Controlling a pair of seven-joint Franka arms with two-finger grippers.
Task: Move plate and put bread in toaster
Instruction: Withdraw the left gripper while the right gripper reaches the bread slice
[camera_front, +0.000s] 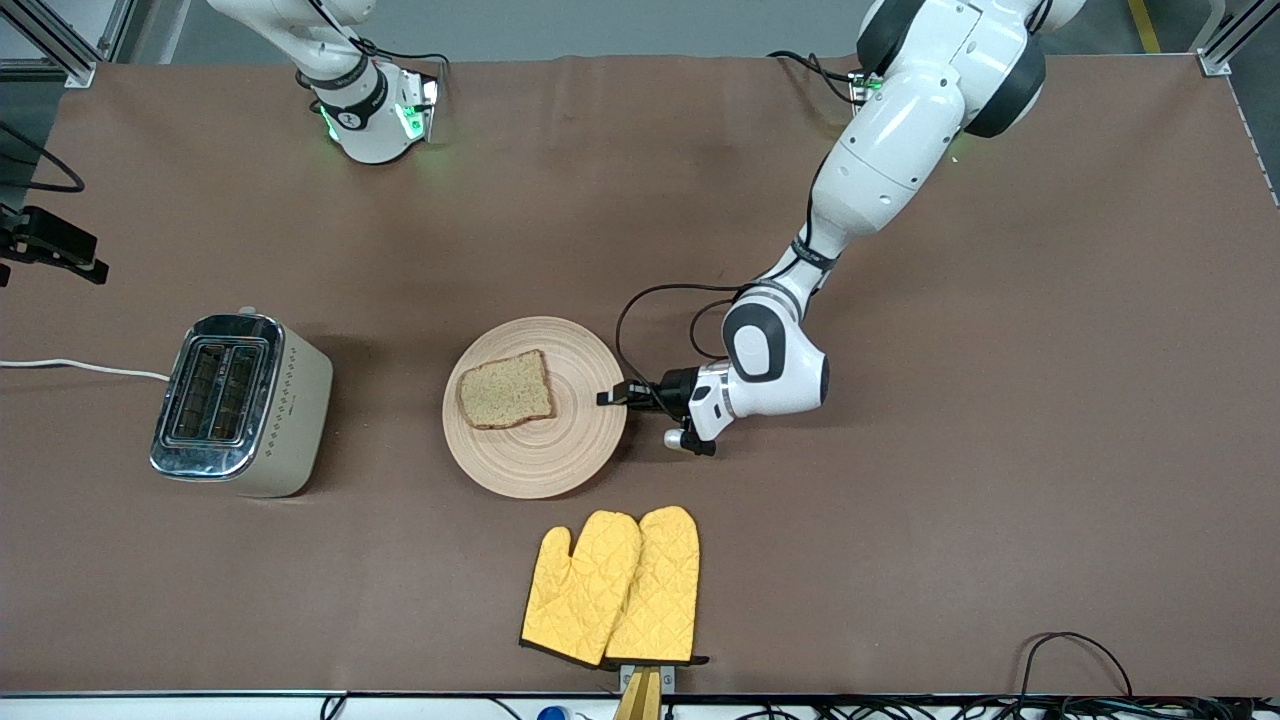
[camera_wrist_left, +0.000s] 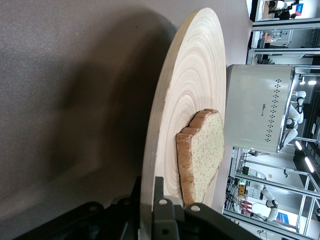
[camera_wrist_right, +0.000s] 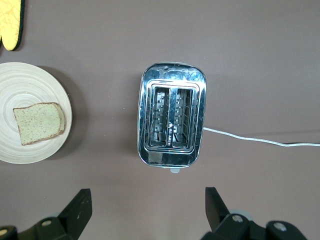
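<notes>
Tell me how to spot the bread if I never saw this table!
Find the big round light-wood plate in the middle of the brown table, between the shiny chrome-topped cream toaster and the left pincer pinching the plate's rim. The square brown speckled bread slice lies flat on it, the only food there.

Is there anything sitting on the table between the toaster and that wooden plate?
Nothing: only bare brown table lies between the toaster and the plate, shown in the front view and the right wrist view.
</notes>
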